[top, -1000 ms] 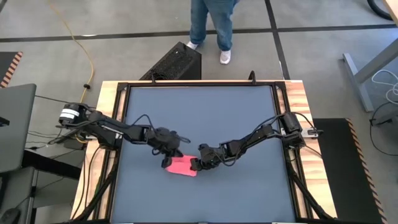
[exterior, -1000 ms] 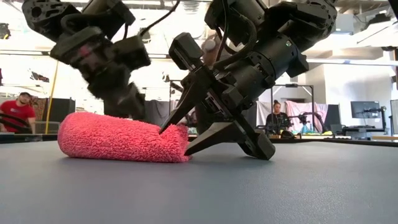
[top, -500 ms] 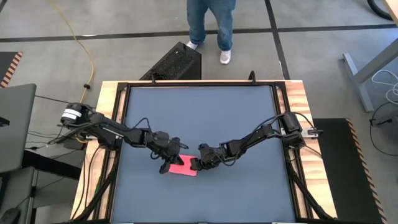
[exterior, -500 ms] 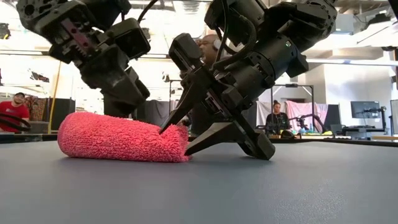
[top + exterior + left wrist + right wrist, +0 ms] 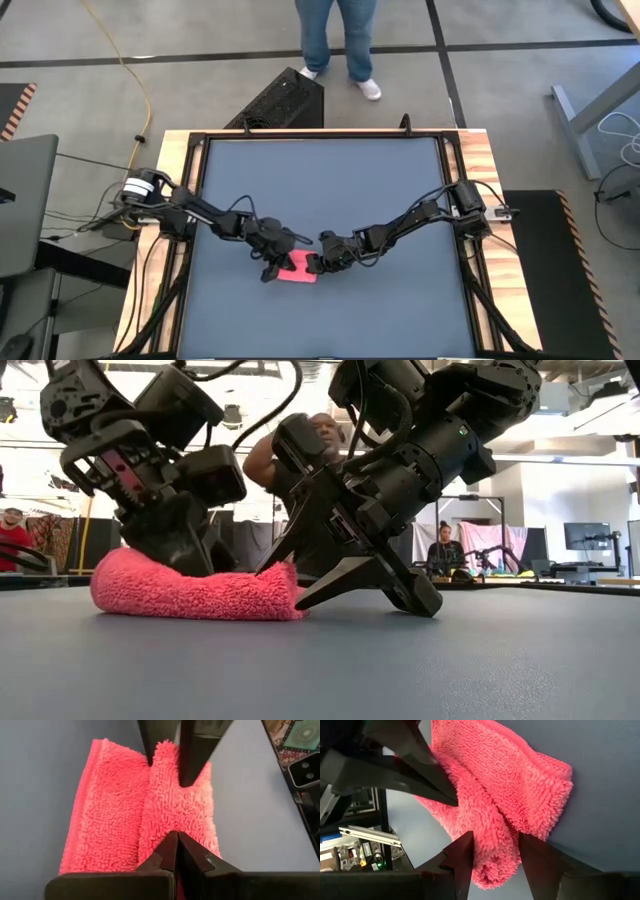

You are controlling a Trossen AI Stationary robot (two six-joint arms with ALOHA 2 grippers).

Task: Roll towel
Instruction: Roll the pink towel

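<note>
The pink towel (image 5: 298, 270) lies partly rolled on the dark grey tabletop (image 5: 320, 180), near the table's middle and toward its near edge; in the low view the towel (image 5: 150, 592) is a low thick roll. My left gripper (image 5: 185, 565) is shut and comes down on the roll's top near its middle. My right gripper (image 5: 282, 588) is at the roll's right end, its fingers one above the other with the end between them. My left gripper presses its shut fingertips (image 5: 176, 840) down on the towel's top layer (image 5: 172, 815), slanting down from the table's left. The pile is dented under them, and the towel lies on the table. My right gripper holds the roll's right end (image 5: 492, 827) between its two fingers, slanting down from the table's right. The upper fingertip (image 5: 264, 569) sits on the roll's top and the lower one (image 5: 300, 603) at table level. The towel rests on the table.
A person (image 5: 338, 40) stands beyond the table's far edge beside a black box (image 5: 285, 100). Wooden rails (image 5: 175, 200) frame the table. Bare tabletop (image 5: 380, 320) lies all round the towel. More people show in the room behind (image 5: 12, 525).
My left gripper, shut throughout, has come down and toward the table's near edge, tipping steeper, onto the towel. The roll's top is pressed flatter under it. My right gripper and the roll's right end have stayed where they were.
</note>
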